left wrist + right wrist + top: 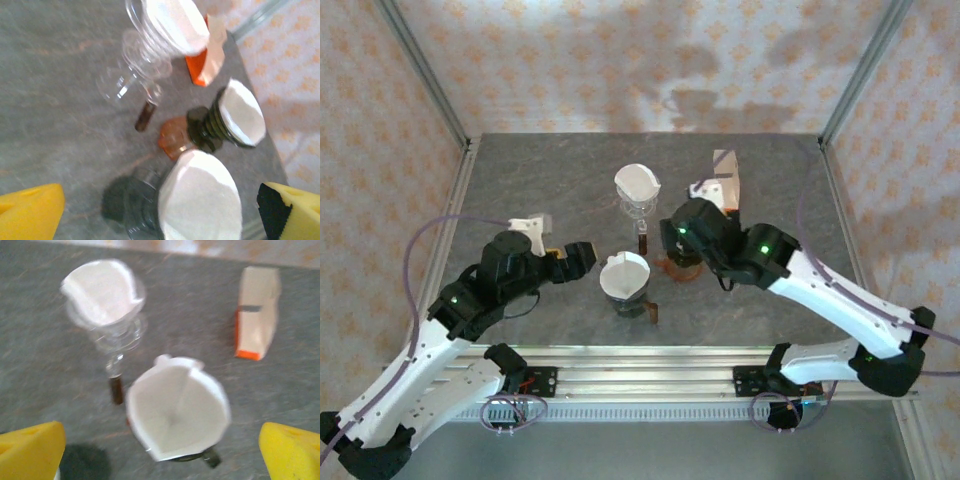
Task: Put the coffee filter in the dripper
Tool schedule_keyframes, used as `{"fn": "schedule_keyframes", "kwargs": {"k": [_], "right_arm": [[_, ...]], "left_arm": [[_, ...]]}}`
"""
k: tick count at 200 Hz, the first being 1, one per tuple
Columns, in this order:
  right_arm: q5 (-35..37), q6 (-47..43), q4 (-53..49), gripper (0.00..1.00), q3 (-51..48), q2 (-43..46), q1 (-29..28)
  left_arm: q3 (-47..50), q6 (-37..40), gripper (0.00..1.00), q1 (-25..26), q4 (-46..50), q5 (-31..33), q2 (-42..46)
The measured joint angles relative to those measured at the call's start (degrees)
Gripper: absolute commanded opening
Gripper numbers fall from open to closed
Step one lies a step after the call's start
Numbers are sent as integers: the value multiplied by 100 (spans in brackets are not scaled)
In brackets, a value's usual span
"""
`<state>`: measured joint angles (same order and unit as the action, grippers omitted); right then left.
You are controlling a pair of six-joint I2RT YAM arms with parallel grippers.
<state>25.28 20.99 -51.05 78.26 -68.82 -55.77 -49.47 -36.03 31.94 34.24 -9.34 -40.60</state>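
Yellow fingers (30, 215) of the left gripper (162, 215) stand wide apart, holding nothing, above a white paper coffee filter (200, 200) seated in a dark smoky dripper (135, 210) on the grey stone-look desk (50, 100). Right gripper (161, 452) gapes equally wide and empty over a second white filter cone (177, 412). Farther off stands a clear glass dripper (117, 335), also lined, with a white-and-orange carton (257, 312) to its right

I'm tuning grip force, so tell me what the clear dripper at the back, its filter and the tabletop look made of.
Far dripper: clear glass or hard plastic, glossy; it is see-through and carries bright glints. Its filter: thin white matte paper by the look, with a soft, uneven rim. Tabletop: grey with pale veins like stone, possibly laminate; dull sheen.
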Motion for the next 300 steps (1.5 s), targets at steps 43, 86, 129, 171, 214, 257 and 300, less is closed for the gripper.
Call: {"fn": "schedule_keyframes", "kwargs": {"k": [43,86,129,171,214,257,300], "right_arm": [[929,374,396,100,-1189,1314,850],[1508,717,719,100,-2286,2153,1475],[1582,841,922,100,-2546,1884,1635],[1589,791,1093,100,-2557,1755,1672],[1600,573,1207,100,-2605,1775,1718],[1733,426,1471,99,-2796,1971,1814],[1622,52,2061,100,-3139,2094,1965]], "left_arm": [[-9,151,100,-1128,-140,511,-535],[199,291,100,-1672,-767,1204,-1202],[195,1309,100,-2050,-1628,2240,-2505],[911,2365,100,-2258,-3403,3136,-3497],[2457,3163,100,-2317,-6098,3532,-4155],[2647,3353,100,-2629,-7368,3189,-4391],[3034,3370,100,-2879,-8400,2660,-4684]]}}
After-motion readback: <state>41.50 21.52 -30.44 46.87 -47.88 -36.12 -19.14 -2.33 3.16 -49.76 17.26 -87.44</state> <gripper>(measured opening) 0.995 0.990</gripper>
